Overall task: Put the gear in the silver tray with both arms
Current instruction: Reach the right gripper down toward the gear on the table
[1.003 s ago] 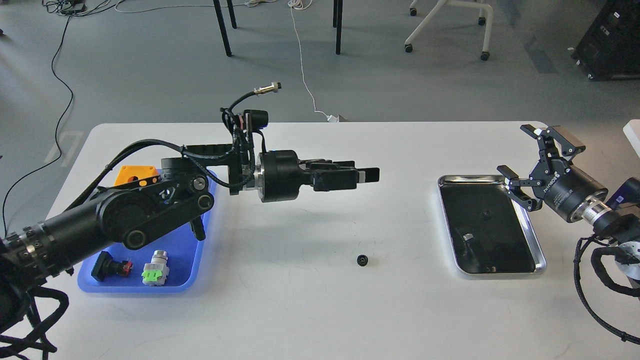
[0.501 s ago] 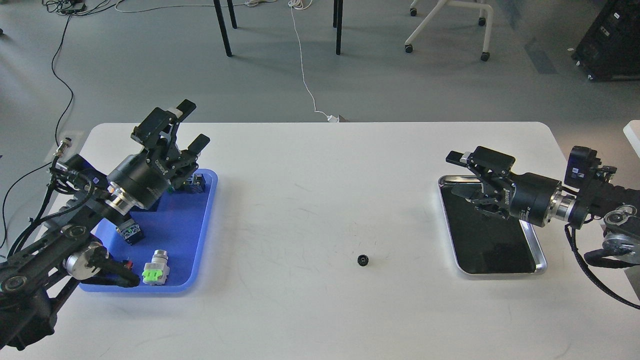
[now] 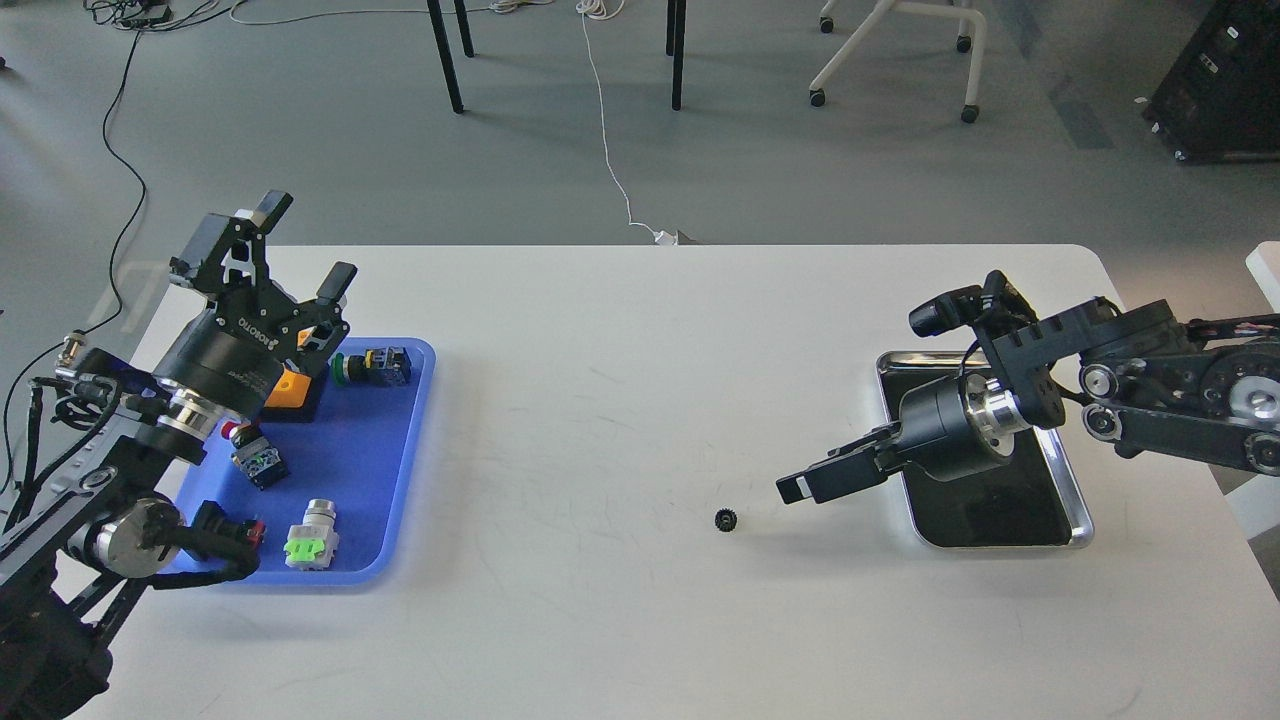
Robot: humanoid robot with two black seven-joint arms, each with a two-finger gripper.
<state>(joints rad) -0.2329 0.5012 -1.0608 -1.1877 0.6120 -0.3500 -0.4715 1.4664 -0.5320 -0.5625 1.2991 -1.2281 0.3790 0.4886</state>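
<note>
Black and small, the gear (image 3: 726, 519) sits alone toward the table's near edge, just left of your right gripper (image 3: 800, 487), whose jaw state can't be told; the open left gripper (image 3: 280, 248) and tray (image 3: 1080, 520) are farther.

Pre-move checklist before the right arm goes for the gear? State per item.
1. Gear free on the white table, nothing touching it: ok.
2. Right gripper at the gear: not ok, it sits up and to the right of it, apart.
3. Right gripper open enough for a grasp: cannot tell, the fingers are seen edge-on and dark.
4. Silver tray ready to receive: cannot tell, the right arm covers much of its floor.
5. Left gripper out of the way: ok, open and raised over the blue tray, far from the gear.
6. Table between gear and silver tray free of things: ok.
</note>
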